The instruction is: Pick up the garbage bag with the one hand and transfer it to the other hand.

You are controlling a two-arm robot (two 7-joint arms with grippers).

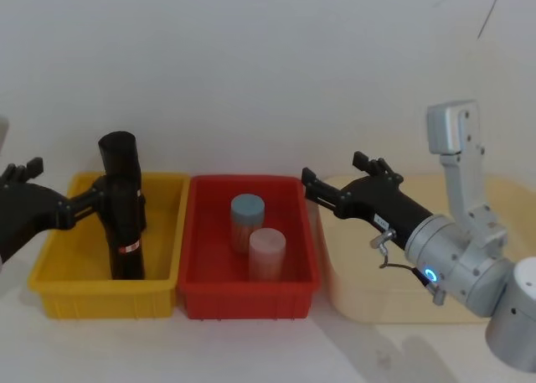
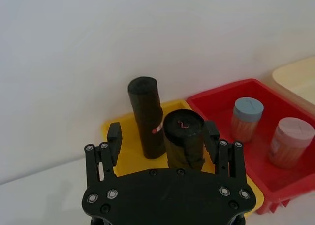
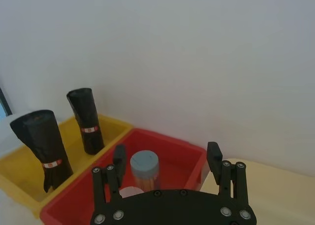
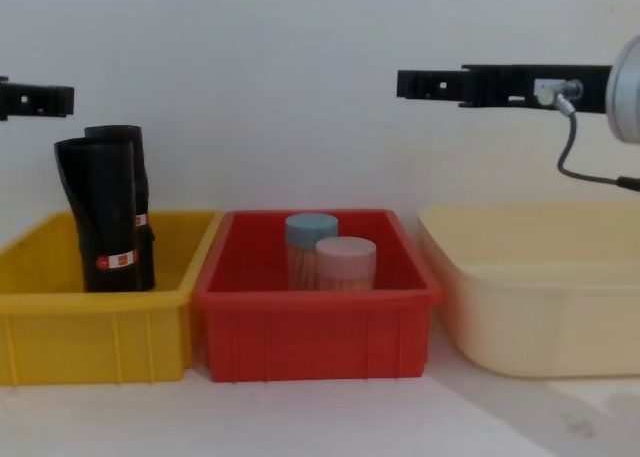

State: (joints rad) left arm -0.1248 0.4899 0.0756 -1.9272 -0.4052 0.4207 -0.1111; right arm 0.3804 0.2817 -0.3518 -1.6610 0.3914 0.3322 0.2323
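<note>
Two garbage bag rolls stand upright in the yellow bin [image 1: 52, 270], each black with a small red-and-white label band. The nearer roll [image 4: 100, 212] partly covers the farther roll [image 4: 138, 167]. My left gripper [image 4: 40, 99] hovers open just above them. In the left wrist view the nearer roll's top [image 2: 183, 129] shows between the left gripper's fingers [image 2: 114, 139], with the farther roll [image 2: 146, 114] beyond. My right gripper [image 1: 332, 169] is open and empty, held high over the seam between the red bin [image 1: 251, 297] and the cream tub [image 1: 368, 303].
A blue-lidded jar [image 1: 247, 211] and a pink-lidded jar [image 1: 266, 249] stand in the red bin. The three containers sit side by side against a white wall. The cream tub holds nothing that I can see.
</note>
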